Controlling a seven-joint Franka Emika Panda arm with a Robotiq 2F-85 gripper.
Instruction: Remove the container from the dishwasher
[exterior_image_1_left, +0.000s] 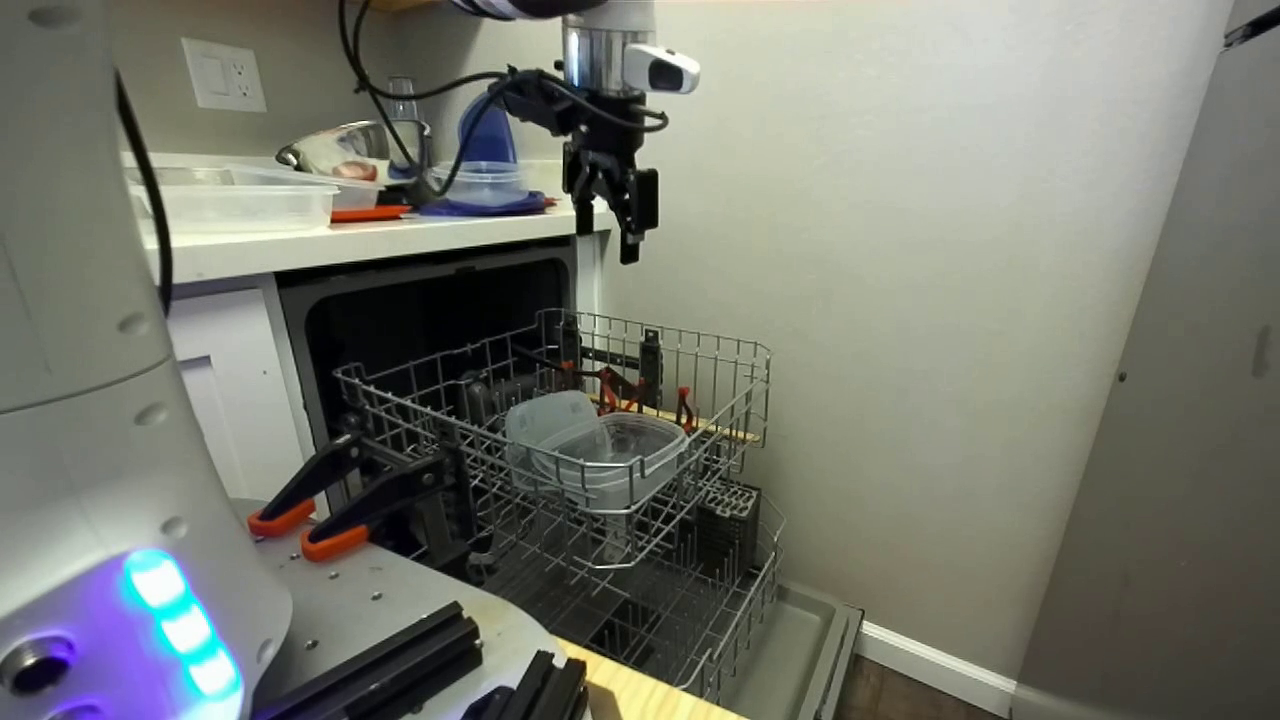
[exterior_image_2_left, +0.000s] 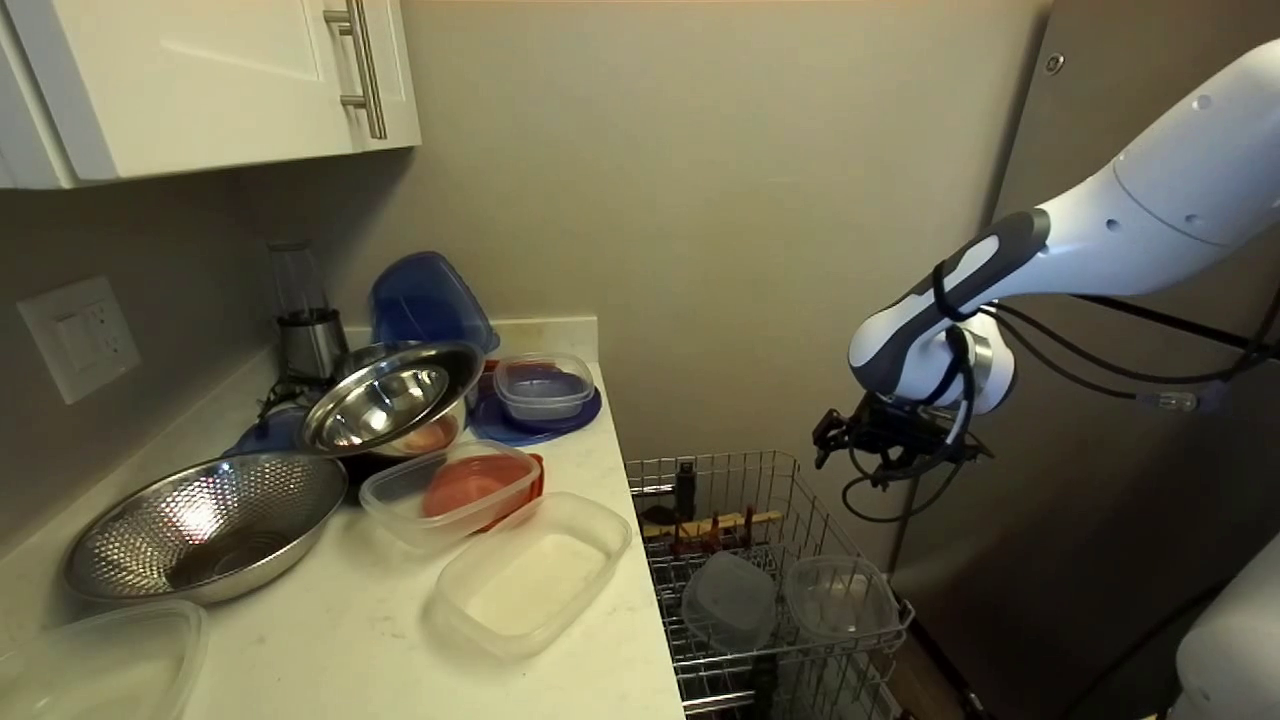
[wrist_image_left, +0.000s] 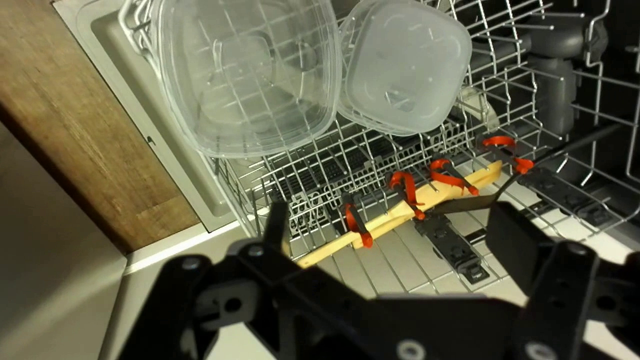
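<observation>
Containers (wrist_image_left: 407, 65), two, plus four red clips (wrist_image_left: 367, 239) in upper dishwasher rack (exterior_image_1_left: 705, 337).

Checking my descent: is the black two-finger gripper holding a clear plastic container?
No: in the wrist view, the black two-finger gripper stands open, and the clear rounded-square plastic container lies apart from it.
</observation>
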